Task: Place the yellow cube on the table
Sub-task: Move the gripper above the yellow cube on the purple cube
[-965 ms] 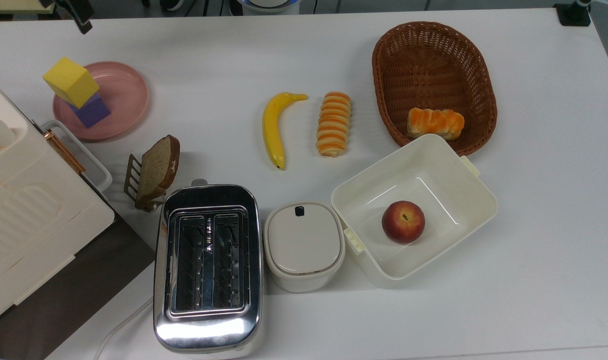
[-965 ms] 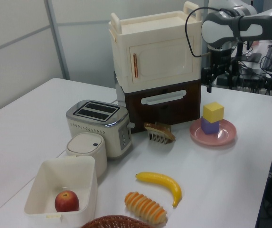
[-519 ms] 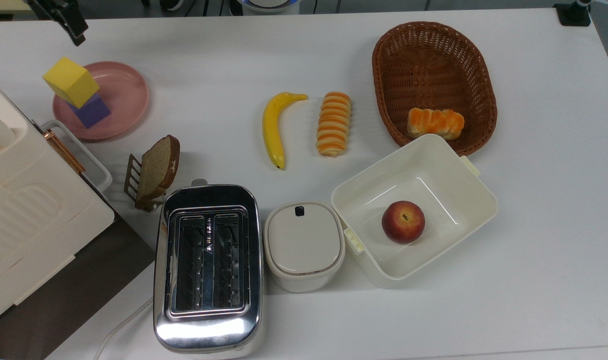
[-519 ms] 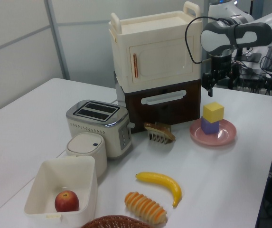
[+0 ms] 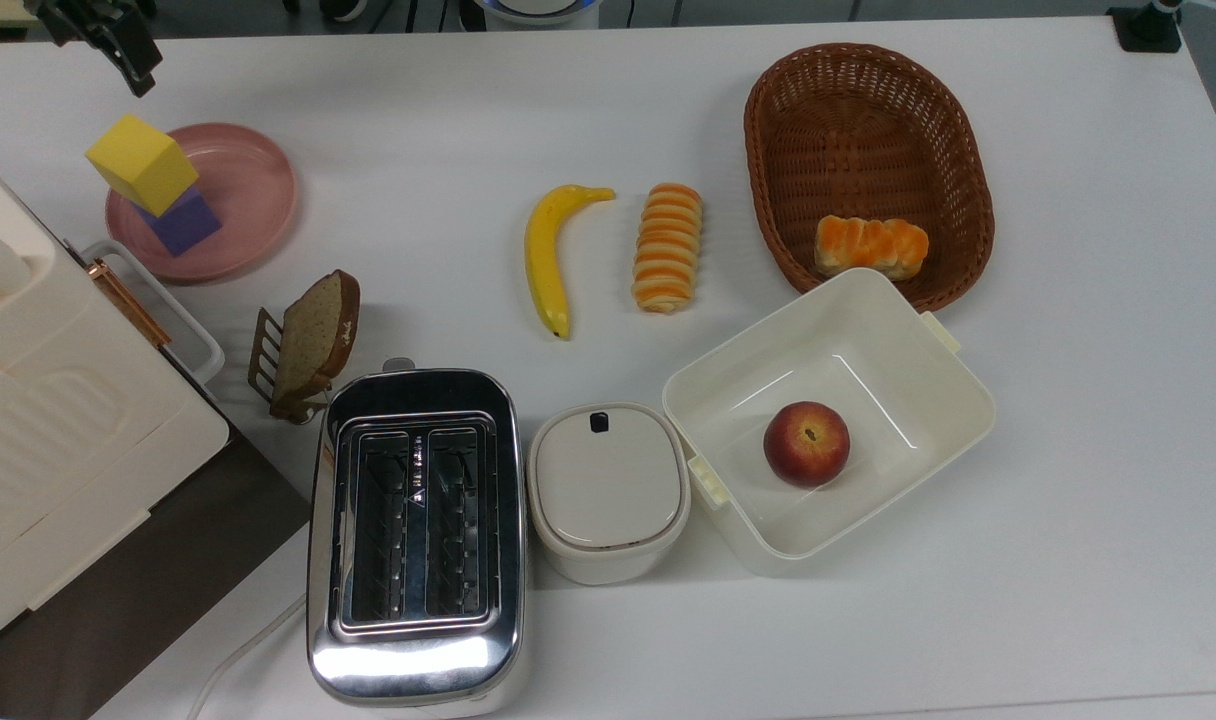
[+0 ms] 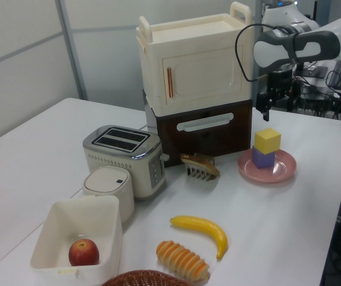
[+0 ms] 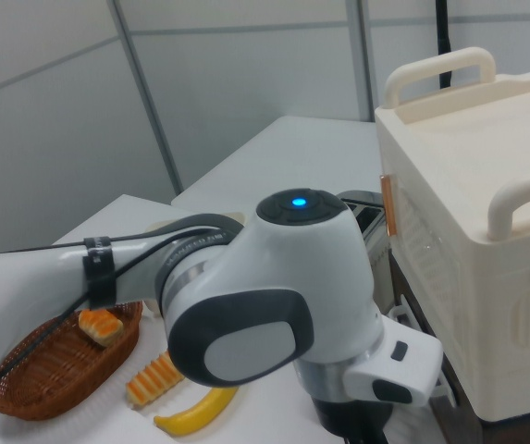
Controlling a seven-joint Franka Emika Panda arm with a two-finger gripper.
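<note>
The yellow cube sits tilted on top of the purple cube, and both stand on the round pink plate near the far left of the white table in the top view. The left view gives the stack from the side: the yellow cube rests squarely over the purple cube, with the plate beside the cream and brown cabinet. The gripper shows in the top view at the upper left corner, apart from the cube and holding nothing; in the left view the gripper hangs above and a little to the left view's left of the stack, and its fingers are fully apart. The right view brings the arm's white and grey wrist housing up close, its blue light on, in front of the cabinet. The top view lays out the rest: a banana, a striped bread roll, a wicker basket holding a bun, an open white box with a peach inside, a lidded white container, a chrome toaster, and a bread slice in a rack.
</note>
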